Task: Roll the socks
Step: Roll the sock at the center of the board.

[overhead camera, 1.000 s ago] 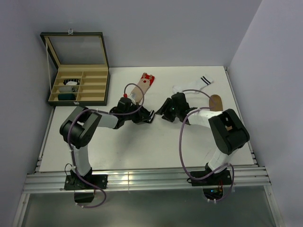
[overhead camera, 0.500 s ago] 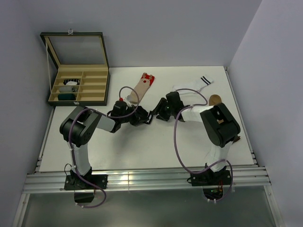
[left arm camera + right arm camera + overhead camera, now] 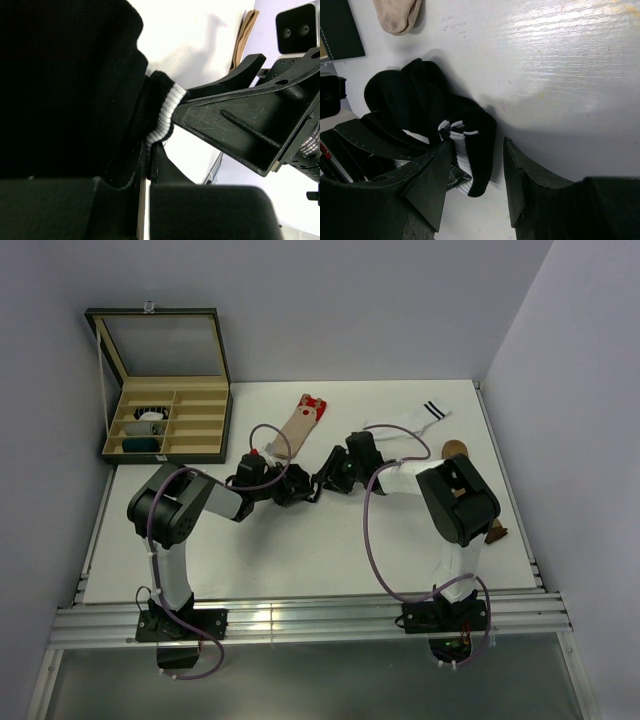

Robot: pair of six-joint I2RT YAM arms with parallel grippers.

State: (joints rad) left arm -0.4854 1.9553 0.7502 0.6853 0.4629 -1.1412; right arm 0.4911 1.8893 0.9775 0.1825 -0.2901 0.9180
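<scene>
A black sock [image 3: 75, 85] with white cuff stripes lies bunched on the white table between my two grippers. My left gripper [image 3: 148, 165] is shut on a fold of its fabric, near the striped cuff; in the top view this gripper [image 3: 303, 487] sits mid-table. My right gripper [image 3: 478, 145] is open and straddles the cuff end of the black sock [image 3: 470, 155]. Its left finger rests against the cuff and its right finger [image 3: 520, 180] stands a little apart. From above, the right gripper [image 3: 326, 481] faces the left one closely.
A beige sock with a red cuff [image 3: 303, 418] lies behind the grippers, a white sock with black stripes [image 3: 410, 422] at the back right, a brown sock [image 3: 456, 452] beside the right arm. An open compartment box [image 3: 226, 425] holding rolled socks stands at the far left.
My right gripper has slid left, up to the left gripper and over the black sock's cuff, its jaws narrowing slightly. The left gripper has kept its hold and barely moved.
</scene>
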